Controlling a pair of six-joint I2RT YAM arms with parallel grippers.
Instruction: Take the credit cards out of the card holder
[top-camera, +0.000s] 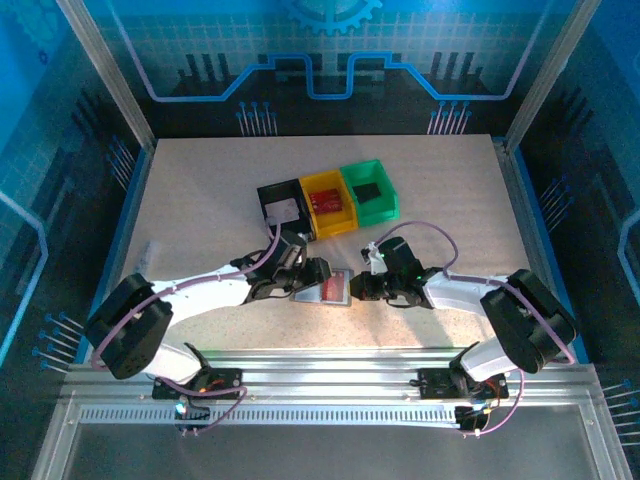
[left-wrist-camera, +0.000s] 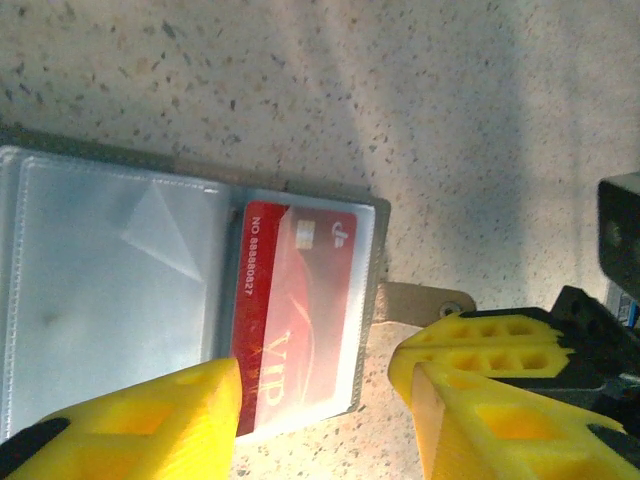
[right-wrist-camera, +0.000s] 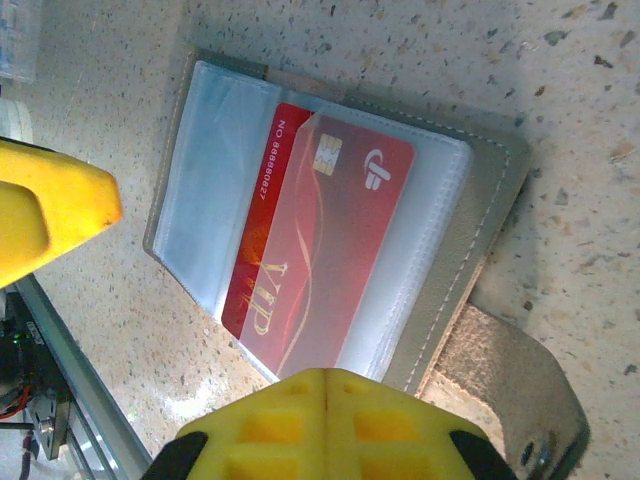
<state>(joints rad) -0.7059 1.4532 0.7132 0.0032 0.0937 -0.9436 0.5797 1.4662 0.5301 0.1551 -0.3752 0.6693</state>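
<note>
Straddling the right-hand page of the open wallet (left-wrist-camera: 110, 290), the left tool (left-wrist-camera: 315, 378) stands with its jaws parted and grips nothing. One yellow finger (left-wrist-camera: 150, 425) sits over the clear sleeve and covers the lower corner of the red card (left-wrist-camera: 300, 300). The other sits just off the wallet's outer edge, beside the tan closing strap (left-wrist-camera: 425, 300).

The right tool (right-wrist-camera: 325, 400) is closed, its two yellow fingers pressed together with nothing between them. It sits at the wallet's edge right where the strap leaves it, over the lower end of the card. Whether it presses on the wallet I cannot tell.

The wallet lies open and flat on the speckled bench (left-wrist-camera: 450, 120), sleeves upward, between the two tools. It is near the middle of the bench's near edge. The card carries gold "VIP" lettering, a chip and a printed number. It lies partly inside a see-through sleeve, with the numbered long edge poking out bare toward the wallet's fold. The neighbouring sleeve looks empty.

Farther out, toward the middle of the bench, three small bins stand touching in a row. The black bin (top-camera: 283, 208) holds something pale, the yellow bin (top-camera: 328, 200) something red, and the green bin (top-camera: 370, 190) a small black block.
</note>
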